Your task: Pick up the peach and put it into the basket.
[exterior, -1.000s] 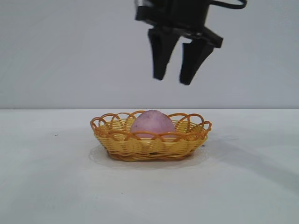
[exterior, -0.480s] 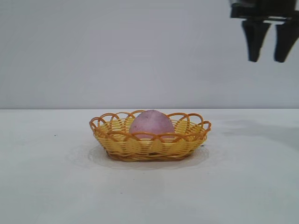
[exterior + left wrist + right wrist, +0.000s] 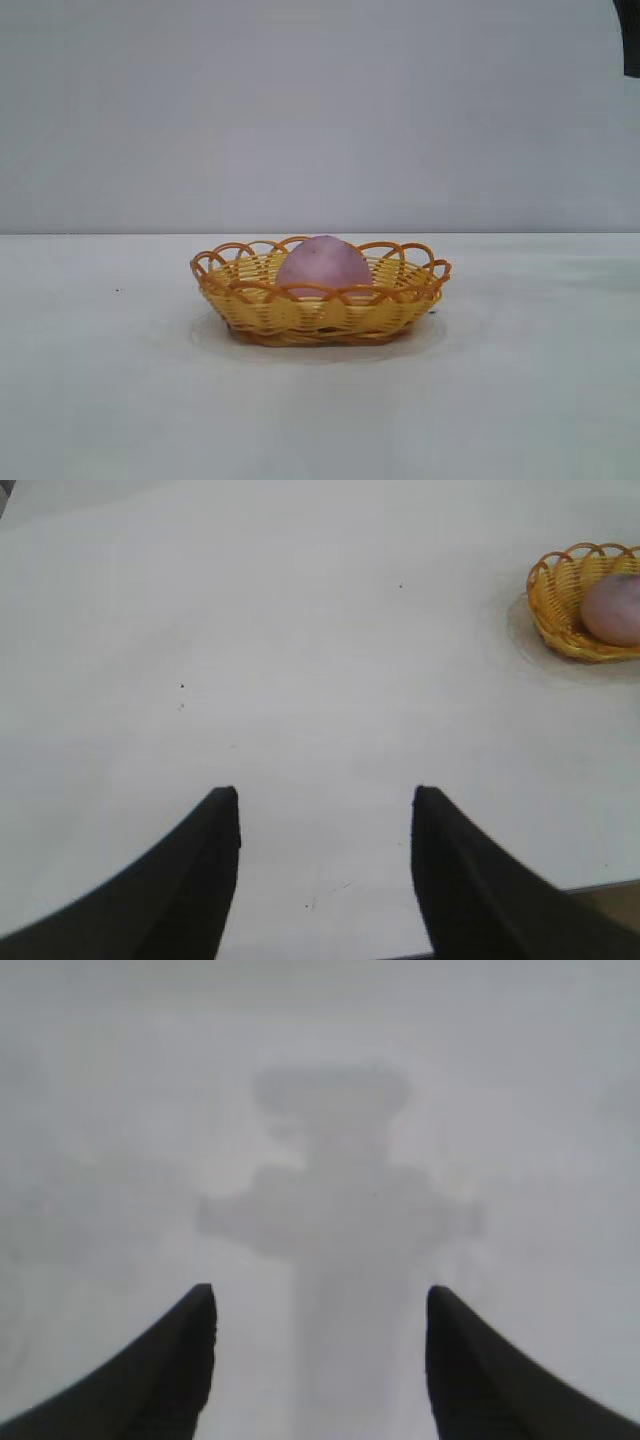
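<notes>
Exterior view: basket rim hides the lower peach.

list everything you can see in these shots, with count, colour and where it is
peach: 1, pink-mauve, lying inside the basket
basket: 1, yellow weave with orange looped rim, on the table, middle of the exterior view
table: 1, white, under the basket
wall: 1, pale grey, behind the table
left gripper: 1, black, open and empty, over bare table, away from the basket
right gripper: 1, black, open and empty, over bare table where its shadow falls
</notes>
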Controlling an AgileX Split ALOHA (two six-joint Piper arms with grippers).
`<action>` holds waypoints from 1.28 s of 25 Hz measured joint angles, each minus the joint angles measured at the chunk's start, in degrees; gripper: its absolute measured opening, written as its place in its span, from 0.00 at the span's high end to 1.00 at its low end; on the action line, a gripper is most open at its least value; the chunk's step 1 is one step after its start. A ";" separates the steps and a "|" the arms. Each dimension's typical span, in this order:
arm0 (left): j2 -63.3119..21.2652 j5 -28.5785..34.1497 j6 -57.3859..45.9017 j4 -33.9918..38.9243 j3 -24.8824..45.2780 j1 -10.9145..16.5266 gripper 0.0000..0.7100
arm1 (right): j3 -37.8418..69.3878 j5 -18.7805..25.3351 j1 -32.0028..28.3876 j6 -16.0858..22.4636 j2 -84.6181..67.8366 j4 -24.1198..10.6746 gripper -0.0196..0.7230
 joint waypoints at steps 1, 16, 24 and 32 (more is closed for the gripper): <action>0.00 0.00 0.00 0.00 0.00 0.00 0.47 | 1.87 0.09 0.00 0.00 -2.18 0.00 0.44; 0.00 0.00 0.00 0.00 0.00 0.00 0.47 | 29.46 0.43 0.00 0.06 -37.05 2.17 0.44; 0.00 0.00 0.00 0.00 0.00 0.00 0.47 | 44.38 0.98 0.00 0.06 -59.92 2.02 0.44; 0.00 0.00 0.00 0.00 0.00 0.00 0.47 | 57.91 -0.98 0.00 0.06 -80.33 4.65 0.44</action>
